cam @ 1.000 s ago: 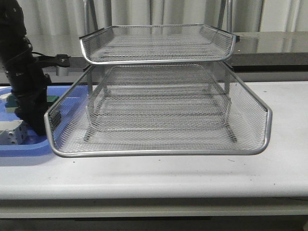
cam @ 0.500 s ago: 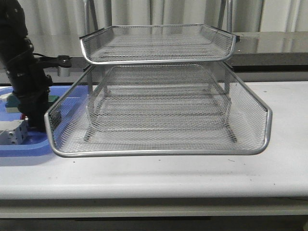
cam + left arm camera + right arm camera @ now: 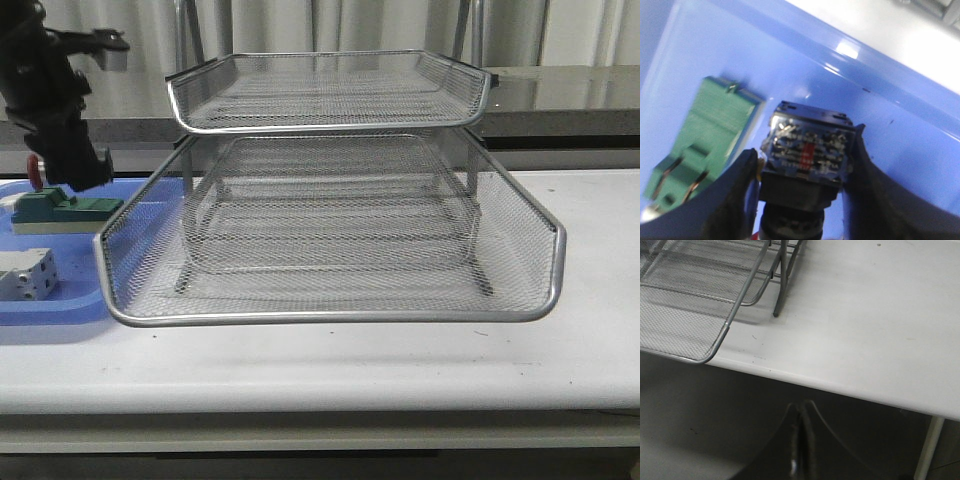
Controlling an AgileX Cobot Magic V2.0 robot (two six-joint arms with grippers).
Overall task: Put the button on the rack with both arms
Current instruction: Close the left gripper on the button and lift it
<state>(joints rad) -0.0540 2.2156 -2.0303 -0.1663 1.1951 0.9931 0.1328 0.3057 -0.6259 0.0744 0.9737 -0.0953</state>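
Left gripper clamped on the button, one dark finger pressed against each side of its black body. Button raised clear of the blue tray; in the front view, red cap just visible at the gripper's lower edge, at roughly 9 o'clock from the rack. Labelled rear block of the button facing the left wrist camera. Green block lying on the blue tray directly beneath the gripper, not touching it. White boxy part resting on the same tray at 7 o'clock from the green block. Rack standing on the white table, silver mesh tiers showing nothing inside. Right gripper held out beyond the table's front edge, fingers pressed together with nothing between them.
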